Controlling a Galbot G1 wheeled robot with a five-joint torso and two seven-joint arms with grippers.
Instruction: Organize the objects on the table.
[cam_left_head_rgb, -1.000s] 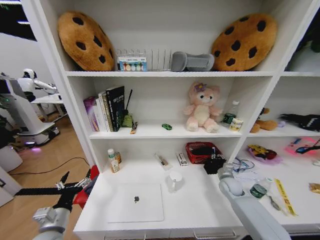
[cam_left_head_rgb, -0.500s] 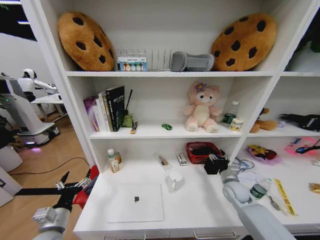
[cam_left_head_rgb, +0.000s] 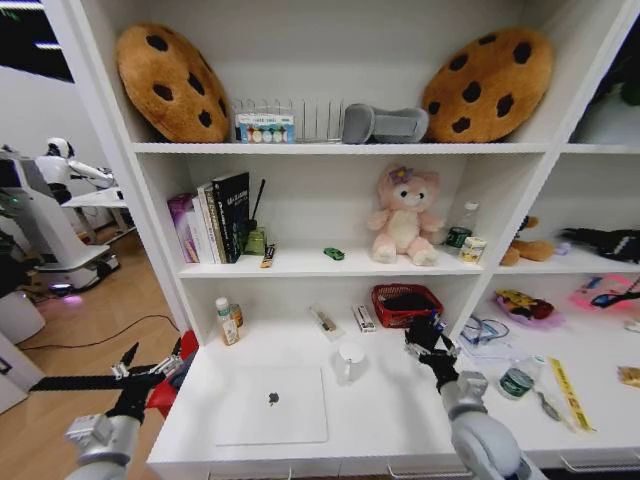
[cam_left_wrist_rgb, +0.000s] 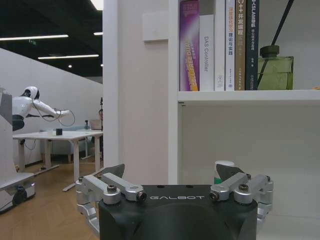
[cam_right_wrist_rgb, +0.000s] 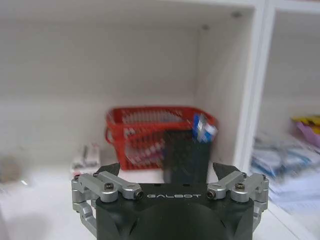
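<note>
So the silver laptop is lying shut and flat on the white desk, near the front edge, and I'll place everything off that. Behind it and a bit to the right there's a white mug, and further back against the wall a red basket. The right gripper is hovering over the desk to the right of the laptop, just in front of that basket, fingers spread and nothing in them. From its wrist camera you can see a black mesh pen holder standing in front of the basket with a blue pen poking out the top. The tiny green toy car sits up on the shelf above the desk, well behind the laptop, left of the pink plush. The left gripper hangs off past the desk's left end, left of the laptop, also released and empty.
</note>
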